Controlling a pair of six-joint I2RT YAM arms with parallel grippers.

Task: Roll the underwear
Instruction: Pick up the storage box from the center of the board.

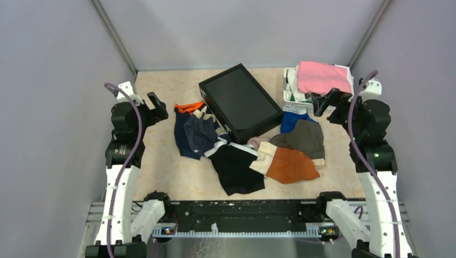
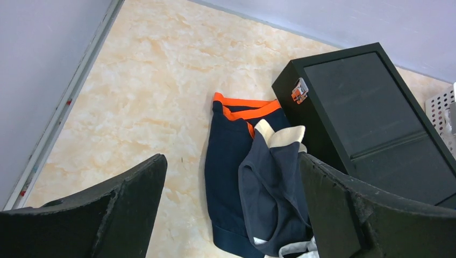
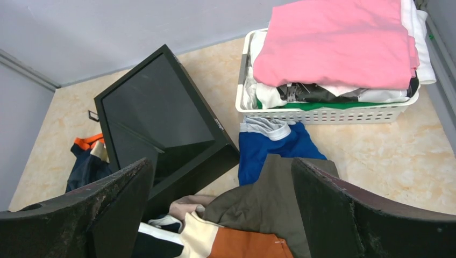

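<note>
Several boxer briefs lie loose mid-table. A navy pair with an orange waistband lies left, a slate-blue pair overlapping it. A black pair with a white waistband lies in front. A rust-orange pair with a cream band, a grey-olive pair and a royal blue pair lie right. My left gripper is open and empty, raised left of the pile. My right gripper is open and empty, raised near the basket.
A closed black box lies tilted behind the pile. A white basket at the back right holds a folded pink cloth and white items. Grey walls close in left, right and back.
</note>
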